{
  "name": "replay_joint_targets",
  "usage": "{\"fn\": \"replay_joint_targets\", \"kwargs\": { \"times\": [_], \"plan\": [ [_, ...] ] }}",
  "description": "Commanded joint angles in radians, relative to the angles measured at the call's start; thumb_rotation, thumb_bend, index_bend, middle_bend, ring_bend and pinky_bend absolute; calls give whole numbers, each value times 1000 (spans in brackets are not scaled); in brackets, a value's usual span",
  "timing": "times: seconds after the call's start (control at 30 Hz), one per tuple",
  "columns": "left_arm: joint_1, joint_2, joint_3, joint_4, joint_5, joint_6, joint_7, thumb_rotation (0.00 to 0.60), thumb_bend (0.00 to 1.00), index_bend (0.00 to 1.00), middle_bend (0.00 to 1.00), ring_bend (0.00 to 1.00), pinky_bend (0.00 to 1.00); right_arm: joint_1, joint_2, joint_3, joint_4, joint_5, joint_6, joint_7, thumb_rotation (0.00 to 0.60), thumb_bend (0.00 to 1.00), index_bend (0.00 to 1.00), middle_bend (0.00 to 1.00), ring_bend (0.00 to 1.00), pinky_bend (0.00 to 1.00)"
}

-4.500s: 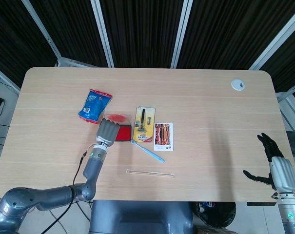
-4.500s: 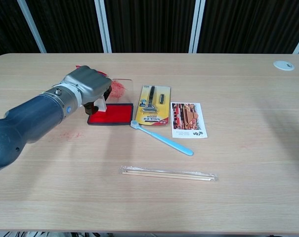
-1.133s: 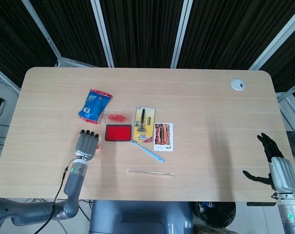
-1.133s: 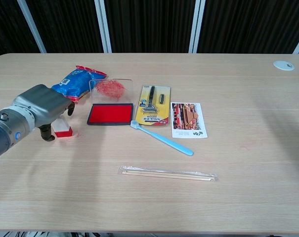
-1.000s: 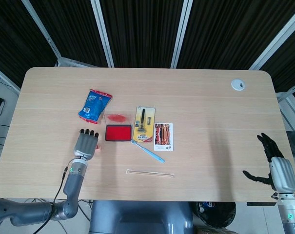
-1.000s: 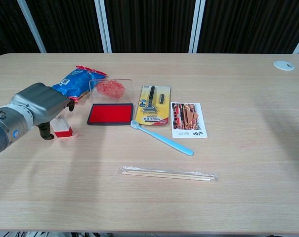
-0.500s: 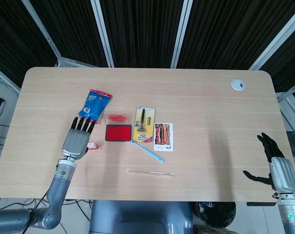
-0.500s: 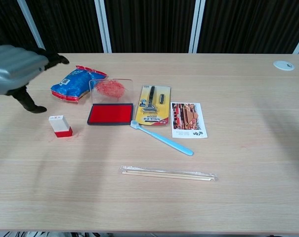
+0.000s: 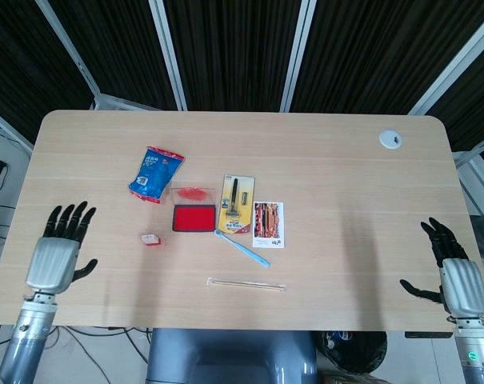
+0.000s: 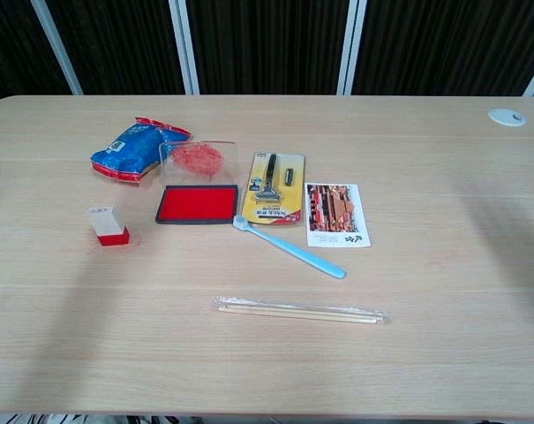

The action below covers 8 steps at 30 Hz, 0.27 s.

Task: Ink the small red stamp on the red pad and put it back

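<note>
Your bench (image 9: 322, 144) carries everything at rest, and neither arm is over the work. Your left robot hand (image 9: 59, 254) sits at the near left edge, fingers spread and empty; your right robot hand (image 9: 454, 276) sits at the near right corner, likewise spread and empty. The red pad (image 10: 196, 204) lies open mid-bench, its clear lid (image 10: 197, 160) propped behind it. The small red stamp (image 10: 108, 224) stands upright on the bench, left of the pad and apart from it, no hand touching it. By that layout the put-back looks done, so your next move is probably just to keep both hands clear.
</note>
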Motion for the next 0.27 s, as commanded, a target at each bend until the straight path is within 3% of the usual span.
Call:
{"fn": "replay_joint_targets", "kwargs": {
  "times": [0.03, 0.27],
  "plan": [
    [72, 23, 29, 81, 50, 63, -97, 600, 122, 0, 0, 0, 0, -2, -10, 2, 7, -5, 12, -15, 600, 148, 0, 0, 0, 185],
    [106, 25, -4, 112, 38, 32, -168, 600, 123, 0, 0, 0, 0, -2, -24, 4, 9, -6, 21, -38, 600, 147, 0, 0, 0, 185]
  ]
}}
